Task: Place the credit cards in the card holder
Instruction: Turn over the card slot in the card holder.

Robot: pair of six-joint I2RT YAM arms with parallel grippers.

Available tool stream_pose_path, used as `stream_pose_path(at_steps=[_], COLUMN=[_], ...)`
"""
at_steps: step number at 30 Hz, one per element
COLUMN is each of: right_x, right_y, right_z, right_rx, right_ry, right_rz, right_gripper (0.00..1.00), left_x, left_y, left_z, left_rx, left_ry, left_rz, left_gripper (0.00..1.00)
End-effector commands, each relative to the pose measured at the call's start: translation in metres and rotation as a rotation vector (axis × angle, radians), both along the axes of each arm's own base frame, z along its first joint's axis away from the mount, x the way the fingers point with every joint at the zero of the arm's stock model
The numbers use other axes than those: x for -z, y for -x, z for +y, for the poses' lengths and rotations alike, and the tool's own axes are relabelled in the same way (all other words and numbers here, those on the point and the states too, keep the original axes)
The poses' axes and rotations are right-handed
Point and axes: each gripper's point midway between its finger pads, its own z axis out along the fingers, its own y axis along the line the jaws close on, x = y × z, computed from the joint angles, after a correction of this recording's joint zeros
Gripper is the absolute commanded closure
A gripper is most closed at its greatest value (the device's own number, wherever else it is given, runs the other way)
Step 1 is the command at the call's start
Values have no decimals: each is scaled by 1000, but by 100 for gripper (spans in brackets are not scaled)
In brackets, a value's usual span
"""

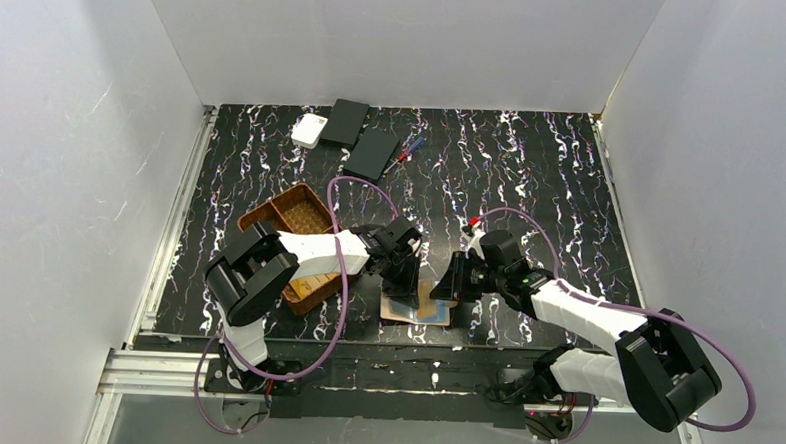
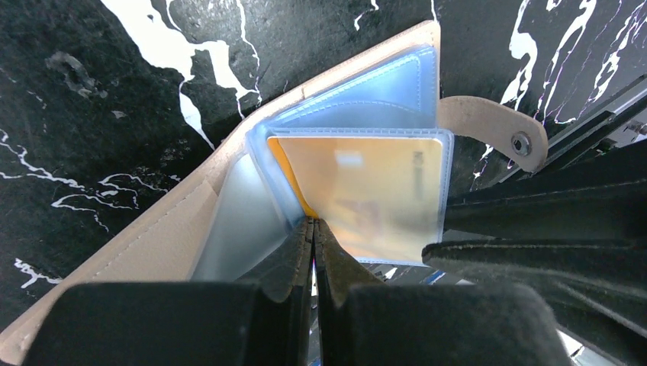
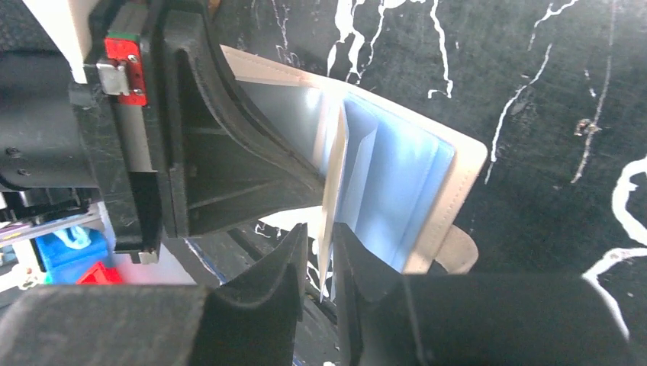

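The tan card holder (image 1: 417, 309) lies open near the table's front edge, between both grippers. In the left wrist view its clear pockets fan out, and one orange-gold credit card (image 2: 358, 183) sits inside a pocket beside the clasp tab (image 2: 496, 126). My left gripper (image 2: 313, 225) is shut, with its tips touching that pocket's lower left corner. My right gripper (image 3: 320, 236) stands narrowly open astride the edge of an upright pocket leaf (image 3: 333, 175), and a small gap shows on one side. The card holder's cover (image 3: 458, 175) lies flat beyond it.
A brown woven tray (image 1: 294, 228) stands beneath the left arm. At the back are a white box (image 1: 309, 130), two flat black boxes (image 1: 345, 122) (image 1: 372, 153) and pens (image 1: 409, 148). White walls enclose the black marbled table (image 1: 531, 188).
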Motion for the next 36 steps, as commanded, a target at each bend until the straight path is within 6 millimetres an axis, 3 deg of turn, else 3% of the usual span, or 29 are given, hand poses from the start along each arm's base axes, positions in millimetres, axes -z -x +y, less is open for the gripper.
stream_pose_path(at_steps=[1,12,18,21,27,36], right_x=[-10,-4,-1,-4,-14,-25], right_y=[5,4,1,-4,-4,-2], right_z=[12,17,10,6,14,22], right_rx=[-29,-40,-37,-44,-115,-152], right_ry=[-92,-105,-50,-5,-22,-57], right_rz=[9,19,1,-32,-54,-58], right_gripper=[72,70,88,89,80,69], left_x=[10,3,-22,-37,-63,-107], left_y=[10,9,3,2,3,2], left_z=[14,11,9,9,17,53], left_rx=[17,21,24,23,1,-70], left_ry=[-59,-42,-20,-3,54,95], left_rz=[12,4,-36,-58,-74,-156], left_gripper=[100,100,91,85,73,68])
